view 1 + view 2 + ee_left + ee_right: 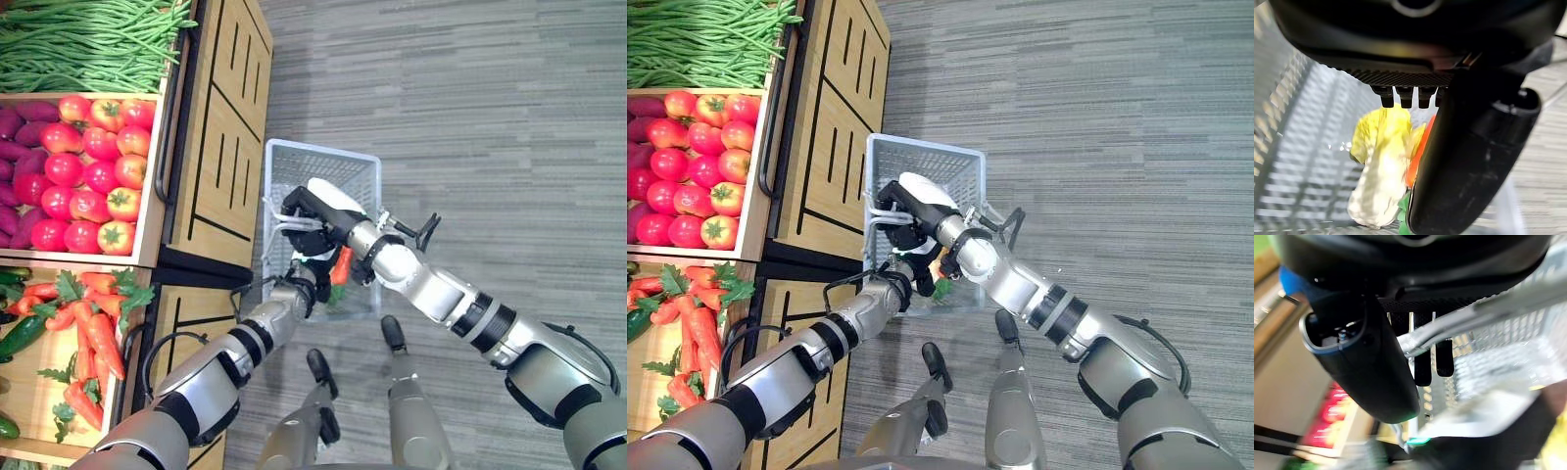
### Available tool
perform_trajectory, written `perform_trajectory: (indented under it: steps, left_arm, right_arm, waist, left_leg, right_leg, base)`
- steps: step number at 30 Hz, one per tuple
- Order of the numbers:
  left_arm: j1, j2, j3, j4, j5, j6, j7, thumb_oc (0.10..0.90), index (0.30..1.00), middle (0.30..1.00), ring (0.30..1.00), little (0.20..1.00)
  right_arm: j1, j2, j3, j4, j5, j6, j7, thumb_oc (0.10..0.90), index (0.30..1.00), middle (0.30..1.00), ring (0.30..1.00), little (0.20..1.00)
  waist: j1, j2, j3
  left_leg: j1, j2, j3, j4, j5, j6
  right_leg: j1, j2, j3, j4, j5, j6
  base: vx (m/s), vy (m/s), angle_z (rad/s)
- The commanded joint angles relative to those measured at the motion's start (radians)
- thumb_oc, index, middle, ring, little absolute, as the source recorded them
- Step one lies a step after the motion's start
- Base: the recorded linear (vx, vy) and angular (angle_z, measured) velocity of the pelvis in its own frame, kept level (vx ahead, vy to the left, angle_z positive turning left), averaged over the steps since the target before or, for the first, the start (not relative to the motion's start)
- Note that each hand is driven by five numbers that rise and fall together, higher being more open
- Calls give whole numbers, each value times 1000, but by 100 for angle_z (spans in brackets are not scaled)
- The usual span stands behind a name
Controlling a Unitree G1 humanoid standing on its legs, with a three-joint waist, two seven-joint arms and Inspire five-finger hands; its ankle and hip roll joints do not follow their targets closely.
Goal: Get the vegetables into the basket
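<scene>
A pale plastic basket (pixel 323 157) stands on the grey floor beside the wooden produce stand. Inside it lie a yellow-white cabbage (pixel 1380 161) and an orange carrot (pixel 341 266) with a green top, leaning against each other. My right hand (pixel 315 217) hovers over the basket's middle, its fingers curled round the thin metal handle (pixel 1488 308). My left hand (pixel 302 289) is down in the basket, just above the vegetables. Its fingers (pixel 1405 95) point down at the cabbage and carrot with nothing between them and the thumb (pixel 1464 161).
The stand (pixel 220 137) rises to the left of the basket. Its crates hold tomatoes (pixel 93 166), purple sweet potatoes (pixel 15 147), green beans (pixel 88 39), carrots (pixel 88 333) and cucumbers (pixel 20 335). Open floor (pixel 490 117) stretches to the right.
</scene>
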Motion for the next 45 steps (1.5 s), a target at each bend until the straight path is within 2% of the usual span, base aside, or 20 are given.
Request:
perform_trajectory:
  steps: [1, 5, 6, 7, 9, 14, 15, 16, 20, 23, 24, 26, 27, 29, 30, 33, 34, 35, 37, 45]
  left_arm:
    - [-56, -17, -28, 10, 0, -44, 25, 900, 1000, 1000, 1000, 1000]
    - [6, 62, -1, -149, -62, -67, -7, 900, 1000, 1000, 1000, 1000]
    - [57, 127, 25, -272, -106, -88, -40, 900, 1000, 1000, 1000, 1000]
    - [61, 133, 25, -281, -107, -85, -44, 900, 1000, 1000, 1000, 1000]
    - [148, 206, 55, -391, -165, -106, -92, 900, 1000, 1000, 1000, 1000]
    - [253, 259, 87, -411, -208, -116, -142, 900, 1000, 1000, 1000, 1000]
    - [303, 289, 117, -423, -236, -123, -154, 900, 1000, 1000, 1000, 1000]
    - [305, 291, 117, -425, -236, -122, -154, 900, 1000, 1000, 1000, 1000]
    - [432, 355, 197, -459, -317, -132, -190, 900, 1000, 1000, 1000, 1000]
    - [481, 375, 237, -461, -341, -132, -204, 900, 1000, 1000, 1000, 1000]
    - [522, 383, 268, -439, -367, -129, -215, 900, 1000, 1000, 1000, 1000]
    - [543, 384, 284, -425, -369, -130, -218, 900, 1000, 1000, 1000, 1000]
    - [577, 375, 321, -365, -355, -122, -209, 900, 1000, 1000, 1000, 1000]
    - [588, 366, 330, -340, -354, -123, -213, 900, 1000, 1000, 1000, 1000]
    - [609, 327, 369, -229, -354, -112, -195, 900, 1000, 1000, 1000, 1000]
    - [620, 291, 397, -144, -352, -110, -181, 900, 1000, 1000, 1000, 1000]
    - [624, 251, 432, -22, -336, -102, -153, 900, 1000, 1000, 1000, 1000]
    - [624, 250, 431, -21, -336, -102, -153, 900, 1000, 1000, 1000, 1000]
    - [616, 210, 468, 122, -318, -90, -117, 900, 1000, 1000, 1000, 1000]
    - [614, 160, 533, 381, -270, -68, -59, 900, 1000, 1000, 1000, 1000]
  right_arm:
    - [-134, 174, -98, 41, -52, -109, -77, 400, 300, 300, 300, 300]
    - [-81, 160, -140, 107, -81, -87, -80, 400, 300, 300, 300, 300]
    - [-37, 142, -177, 151, -105, -69, -72, 400, 300, 300, 300, 300]
    - [-34, 144, -178, 150, -106, -69, -72, 400, 300, 300, 300, 300]
    - [27, 134, -226, 218, -118, -56, -63, 400, 300, 300, 300, 300]
    - [88, 136, -263, 332, -127, -55, -52, 400, 300, 300, 300, 300]
    - [125, 124, -290, 381, -136, -47, -48, 400, 300, 300, 300, 300]
    - [127, 125, -290, 381, -136, -47, -48, 400, 300, 300, 300, 300]
    - [210, 71, -362, 522, -171, -30, -40, 400, 300, 300, 300, 300]
    - [252, 40, -400, 579, -172, -27, -36, 400, 300, 300, 300, 300]
    - [283, 17, -433, 636, -174, -22, -38, 400, 300, 300, 300, 300]
    - [302, 13, -445, 652, -169, -25, -33, 400, 300, 300, 300, 300]
    - [346, -10, -486, 692, -160, -25, -34, 400, 300, 300, 300, 300]
    - [369, -13, -497, 692, -159, -30, -28, 400, 300, 300, 300, 300]
    - [408, -19, -531, 732, -153, -28, -36, 400, 300, 300, 300, 300]
    - [451, -24, -560, 747, -154, -30, -37, 400, 300, 300, 300, 300]
    - [491, -20, -586, 775, -151, -33, -42, 400, 300, 300, 300, 300]
    - [493, -21, -586, 774, -151, -33, -41, 400, 300, 300, 300, 300]
    - [532, -8, -605, 819, -148, -35, -43, 400, 300, 300, 300, 300]
    - [626, 33, -638, 940, -123, -44, -50, 400, 300, 300, 300, 300]
  waist:
    - [10, -56, -68]
    - [27, -64, -84]
    - [43, -68, -99]
    - [40, -69, -98]
    - [58, -80, -120]
    - [74, -111, -153]
    - [84, -125, -170]
    - [83, -126, -171]
    - [103, -159, -203]
    - [108, -172, -211]
    - [112, -182, -218]
    - [114, -186, -221]
    - [114, -195, -225]
    - [114, -197, -226]
    - [113, -204, -232]
    - [109, -206, -237]
    - [104, -208, -242]
    - [104, -208, -242]
    - [99, -210, -248]
    - [82, -212, -253]
  left_leg:
    - [69, 1, -17, 6, -114, -20]
    - [98, 2, -37, 6, -124, -15]
    - [120, 2, -52, 6, -133, -11]
    - [123, 2, -53, 6, -133, -11]
    - [157, 2, -63, 6, -146, -6]
    - [205, 5, -66, 6, -167, 1]
    - [223, 6, -68, 6, -175, 3]
    - [224, 6, -68, 6, -175, 3]
    - [262, 8, -86, 6, -188, 9]
    - [274, 6, -93, 6, -193, 11]
    - [280, 8, -96, 6, -195, 10]
    - [285, 8, -96, 6, -197, 11]
    - [294, 10, -94, 6, -199, 11]
    - [301, 10, -96, 6, -203, 11]
    - [305, 10, -94, 6, -204, 12]
    - [310, 10, -97, 6, -208, 11]
    - [311, 10, -95, 6, -208, 11]
    - [313, 10, -96, 6, -211, 11]
    - [315, 10, -96, 6, -210, 10]
    - [326, 11, -91, 6, -217, 6]
  right_leg:
    - [94, -18, -32, 8, -113, 18]
    - [132, -19, -53, 11, -128, 15]
    - [161, -20, -68, 10, -137, 14]
    - [166, -20, -70, 8, -138, 14]
    - [207, -21, -86, 4, -148, 16]
    - [257, -16, -96, -2, -161, 20]
    - [277, -15, -103, -2, -168, 20]
    - [279, -16, -103, -2, -168, 20]
    - [325, -15, -126, -2, -187, 19]
    - [341, -15, -134, -2, -192, 20]
    - [350, -15, -141, -2, -193, 21]
    - [355, -15, -143, -2, -195, 22]
    - [364, -14, -146, -2, -199, 22]
    - [371, -14, -149, -2, -204, 23]
    - [375, -14, -151, -2, -204, 22]
    - [383, -15, -156, -2, -209, 23]
    - [384, -15, -156, -2, -208, 20]
    - [387, -15, -157, -2, -210, 22]
    - [388, -14, -158, -2, -212, 19]
    - [398, -13, -157, -2, -218, 18]
  base:
    - [-11, 9, 5]
    - [-6, 27, 12]
    - [5, 37, 17]
    - [7, 64, 18]
    - [12, 75, 21]
    - [19, 71, 0]
    - [16, 44, -2]
    - [24, 62, 2]
    - [26, 51, 11]
    - [9, 41, 20]
    - [6, 23, 14]
    - [10, 16, 8]
    - [0, 0, 0]
    - [0, 0, 0]
    - [0, 0, 0]
    - [0, 0, 0]
    - [0, 0, 0]
    - [0, 0, 0]
    - [0, 0, 0]
    - [4, 0, 0]
